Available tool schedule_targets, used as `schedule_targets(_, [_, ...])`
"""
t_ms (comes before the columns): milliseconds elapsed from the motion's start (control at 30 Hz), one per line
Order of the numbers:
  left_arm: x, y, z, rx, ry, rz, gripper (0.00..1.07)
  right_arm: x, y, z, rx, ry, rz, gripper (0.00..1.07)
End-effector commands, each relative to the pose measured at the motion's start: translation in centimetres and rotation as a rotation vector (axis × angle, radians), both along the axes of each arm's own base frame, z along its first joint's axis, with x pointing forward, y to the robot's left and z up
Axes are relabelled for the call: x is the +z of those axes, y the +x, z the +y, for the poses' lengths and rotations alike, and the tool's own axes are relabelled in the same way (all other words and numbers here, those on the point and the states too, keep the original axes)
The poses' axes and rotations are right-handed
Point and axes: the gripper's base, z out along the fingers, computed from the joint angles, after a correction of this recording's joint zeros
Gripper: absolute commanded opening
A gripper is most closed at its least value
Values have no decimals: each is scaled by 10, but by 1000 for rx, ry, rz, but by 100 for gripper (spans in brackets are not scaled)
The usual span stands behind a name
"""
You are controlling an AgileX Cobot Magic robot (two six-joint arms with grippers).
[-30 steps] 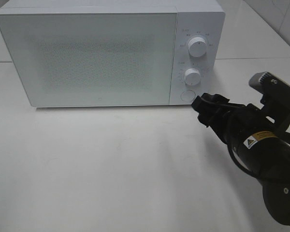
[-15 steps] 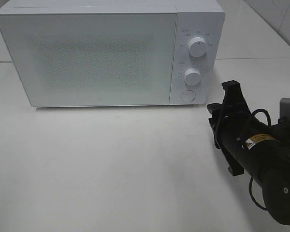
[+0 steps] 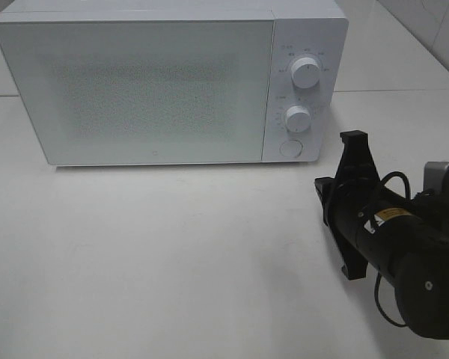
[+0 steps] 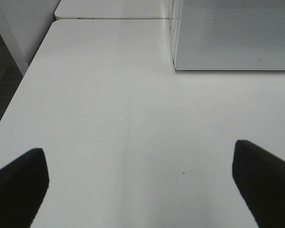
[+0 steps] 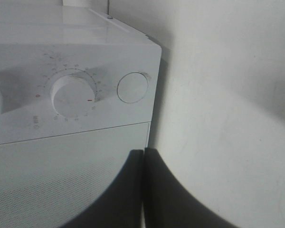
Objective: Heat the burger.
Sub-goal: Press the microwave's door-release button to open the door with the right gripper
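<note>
The burger is out of view in every frame. The white microwave (image 3: 157, 82) stands at the back of the table with its door closed, and its frosted front hides the inside. My right gripper (image 3: 322, 193) hovers just off the microwave's lower right corner, turned on its side. Its jaws are shut with nothing between them (image 5: 143, 156). They point at the control panel below the round button (image 5: 132, 87). My left gripper (image 4: 142, 175) is open over bare table, with the microwave (image 4: 232, 33) ahead of it. It does not show in the exterior high view.
The panel carries two dials (image 3: 305, 73) (image 3: 298, 118) above the round button (image 3: 289, 147). The white table (image 3: 172, 247) stretches out in front of the microwave. Its left edge (image 4: 19, 95) drops off to dark floor.
My right gripper has shut, rolled onto its side and drawn back from the round button toward the lower right. The left gripper has stayed open.
</note>
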Motion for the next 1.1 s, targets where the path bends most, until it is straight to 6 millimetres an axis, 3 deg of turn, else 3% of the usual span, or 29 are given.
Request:
schedule_targets(33, [1,-3,0,3,-5,-32,103,-6,8,9,-4,18,14,0])
schedule_targets(700, [1,-3,0,3,-5,-32,103,-22,77,22,-64,40,46,0])
schedule_targets(1100, [1,-3,0,4,-4,-32,103,-31,104,23,-85,35,47,1])
